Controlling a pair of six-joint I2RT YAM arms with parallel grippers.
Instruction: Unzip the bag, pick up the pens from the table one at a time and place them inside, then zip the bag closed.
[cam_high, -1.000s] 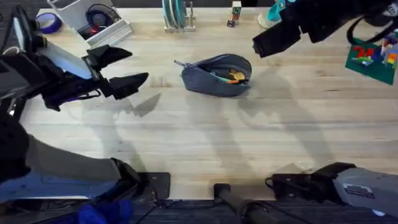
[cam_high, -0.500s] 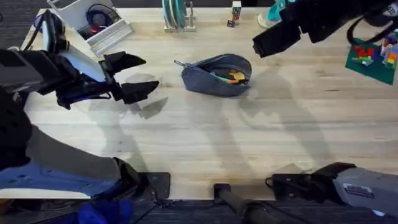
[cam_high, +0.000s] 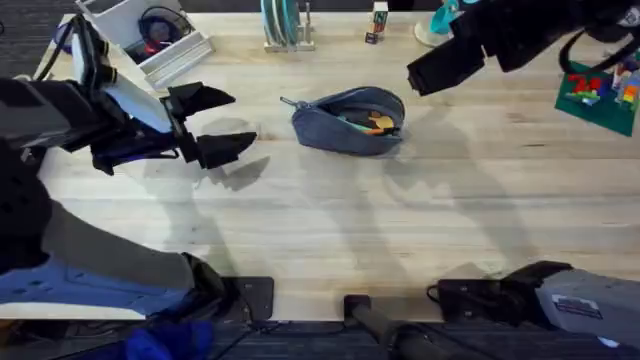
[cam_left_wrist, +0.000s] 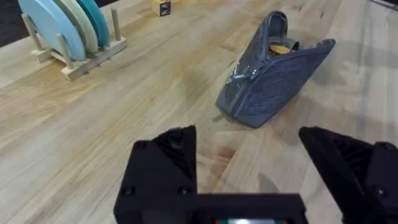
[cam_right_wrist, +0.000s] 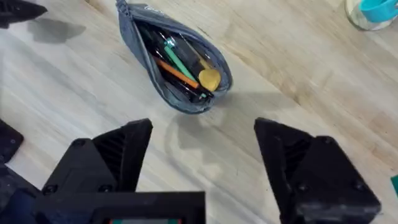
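The grey-blue bag (cam_high: 345, 125) lies unzipped at the middle back of the table (cam_high: 330, 220), its mouth gaping. An orange pen (cam_right_wrist: 178, 72) and a green pen (cam_right_wrist: 181, 61) lie inside it beside a yellow item (cam_right_wrist: 209, 78). The bag's zipper pull (cam_left_wrist: 239, 74) sticks out at the end nearer my left arm. My left gripper (cam_high: 228, 122) is open and empty, a short way left of the bag (cam_left_wrist: 273, 84). Above and right of the bag (cam_right_wrist: 180, 62), my right gripper (cam_high: 432, 68) hovers open and empty.
A wooden rack of teal plates (cam_high: 283, 25) and a small block (cam_high: 378, 20) stand behind the bag. A white bin with cables (cam_high: 145, 38) and a purple tape roll (cam_high: 78, 38) sit at the back left. A teal cup (cam_high: 440, 20) and a green brick plate (cam_high: 598, 92) are at the back right.
My left gripper has moved a little to the right, toward the bag, and has held still over the last half second. The right arm and the bag have not moved.
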